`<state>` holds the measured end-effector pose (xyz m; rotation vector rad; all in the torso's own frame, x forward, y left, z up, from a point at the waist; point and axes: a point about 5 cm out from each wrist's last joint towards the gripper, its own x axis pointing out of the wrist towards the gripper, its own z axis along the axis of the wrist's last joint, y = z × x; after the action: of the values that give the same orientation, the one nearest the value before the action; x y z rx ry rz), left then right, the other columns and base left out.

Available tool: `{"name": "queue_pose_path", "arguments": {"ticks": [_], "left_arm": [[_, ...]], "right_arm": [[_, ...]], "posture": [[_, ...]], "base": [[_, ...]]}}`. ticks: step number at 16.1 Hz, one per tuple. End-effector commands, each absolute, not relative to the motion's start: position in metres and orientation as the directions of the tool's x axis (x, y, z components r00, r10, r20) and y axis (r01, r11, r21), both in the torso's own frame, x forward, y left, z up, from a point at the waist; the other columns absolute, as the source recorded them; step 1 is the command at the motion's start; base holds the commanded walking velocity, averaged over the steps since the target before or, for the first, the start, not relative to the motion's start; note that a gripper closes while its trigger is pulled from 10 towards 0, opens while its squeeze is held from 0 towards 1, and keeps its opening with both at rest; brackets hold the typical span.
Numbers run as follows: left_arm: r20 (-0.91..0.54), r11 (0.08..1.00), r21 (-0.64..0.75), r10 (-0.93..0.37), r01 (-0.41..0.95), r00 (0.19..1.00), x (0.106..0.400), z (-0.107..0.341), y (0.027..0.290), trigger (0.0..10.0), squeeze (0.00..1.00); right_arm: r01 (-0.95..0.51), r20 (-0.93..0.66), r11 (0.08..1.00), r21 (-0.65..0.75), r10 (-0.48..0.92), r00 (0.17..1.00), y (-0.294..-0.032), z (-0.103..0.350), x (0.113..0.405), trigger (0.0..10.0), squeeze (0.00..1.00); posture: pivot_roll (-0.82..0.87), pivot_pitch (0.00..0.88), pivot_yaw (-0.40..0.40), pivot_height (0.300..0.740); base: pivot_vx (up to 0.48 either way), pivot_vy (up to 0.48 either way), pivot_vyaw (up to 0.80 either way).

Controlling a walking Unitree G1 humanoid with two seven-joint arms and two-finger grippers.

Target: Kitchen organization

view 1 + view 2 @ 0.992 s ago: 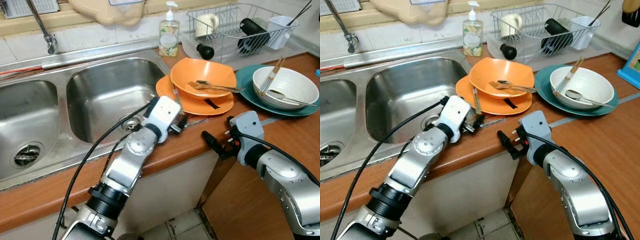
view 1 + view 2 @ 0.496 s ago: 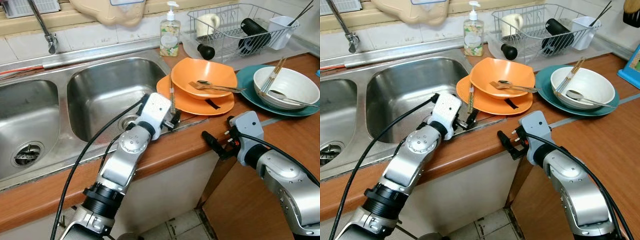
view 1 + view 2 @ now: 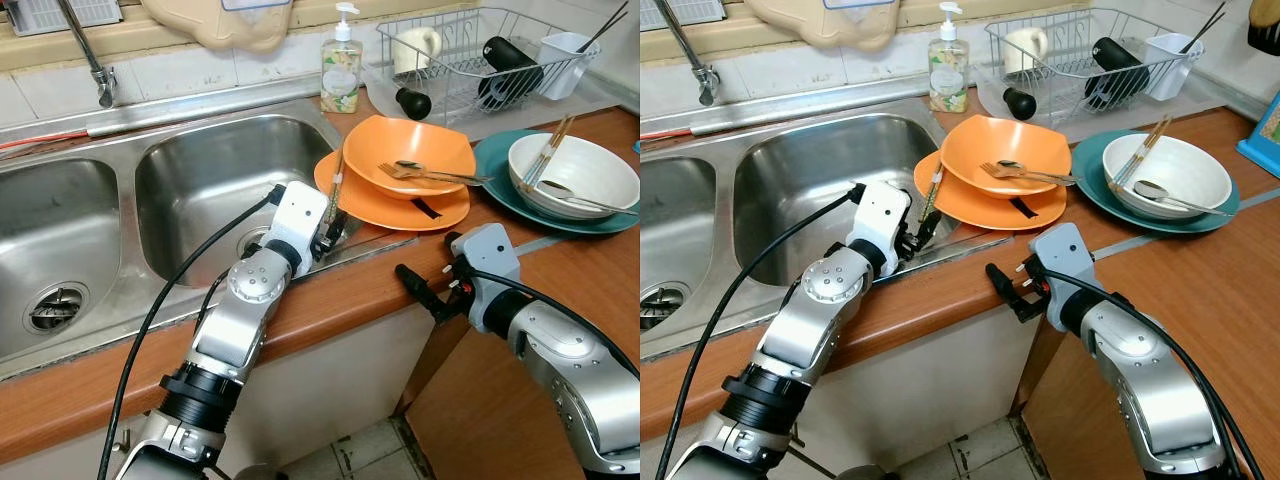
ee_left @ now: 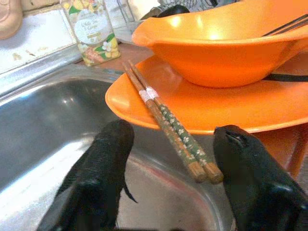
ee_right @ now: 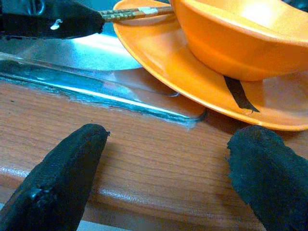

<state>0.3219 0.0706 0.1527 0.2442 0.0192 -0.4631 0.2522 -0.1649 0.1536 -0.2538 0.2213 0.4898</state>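
A pair of patterned brown chopsticks (image 4: 168, 122) lies on the rim of the orange plate (image 3: 400, 212), its near ends jutting out over the sink's edge. My left gripper (image 3: 328, 226) sits at the right rim of the sink basin (image 3: 215, 190), open. Its fingers (image 4: 108, 159) stand on either side of the chopstick ends, clear of them. An orange bowl (image 3: 405, 150) with a fork and a spoon rests on the plate. My right gripper (image 3: 420, 293) hovers at the counter's front edge, open, facing the plate (image 5: 192, 82).
A teal plate (image 3: 492, 160) holds a white bowl (image 3: 580, 165) with chopsticks and a spoon. Behind stand a dish rack (image 3: 470, 65) with cups, a soap bottle (image 3: 339, 70) and the faucet (image 3: 85, 50). The wooden counter (image 3: 590, 250) runs along the right.
My left gripper has slid left along the sink rim toward the basin, and the chopsticks have swung slightly on the plate's rim. The right gripper has edged slightly left.
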Motion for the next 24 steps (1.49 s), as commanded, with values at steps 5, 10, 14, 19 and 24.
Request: {"name": "queue_pose_path", "arguments": {"ticks": [5,10,14,19,24], "left_arm": [[-0.092,0.864,0.244,-0.432,0.441,0.897,0.325,0.152,0.073,0.0,0.0],[-0.11,0.862,0.24,-0.433,0.447,0.895,0.325,0.149,0.072,0.0,0.0],[-0.115,0.873,0.249,-0.403,0.419,0.908,0.327,0.149,0.076,0.0,0.0],[-0.12,0.904,0.265,-0.316,0.337,0.941,0.331,0.149,0.089,0.0,0.0],[-0.068,0.956,0.285,-0.053,0.071,0.996,0.337,0.153,0.138,0.0,0.0]], "right_arm": [[-0.504,-0.258,0.841,-0.197,0.451,0.854,-0.163,0.156,0.251,10.0,0.0],[-0.504,-0.259,0.841,-0.198,0.451,0.854,-0.163,0.156,0.251,10.0,0.0],[-0.501,-0.261,0.842,-0.202,0.447,0.856,-0.163,0.156,0.251,10.0,0.0],[-0.501,-0.263,0.84,-0.208,0.445,0.856,-0.163,0.155,0.252,10.0,0.0],[-0.504,-0.256,0.836,-0.217,0.449,0.856,-0.161,0.156,0.253,10.0,0.0]], "posture": [[-0.04,0.0,0.055,0.74],[-0.04,0.0,0.057,0.74],[-0.04,0.0,0.056,0.74],[-0.04,0.0,0.054,0.74],[-0.05,0.0,0.058,0.74]], "base": [[0.0,0.0,0.0],[0.0,0.0,0.0],[0.0,0.0,0.0],[0.0,0.0,0.0],[0.0,0.0,0.0]]}}
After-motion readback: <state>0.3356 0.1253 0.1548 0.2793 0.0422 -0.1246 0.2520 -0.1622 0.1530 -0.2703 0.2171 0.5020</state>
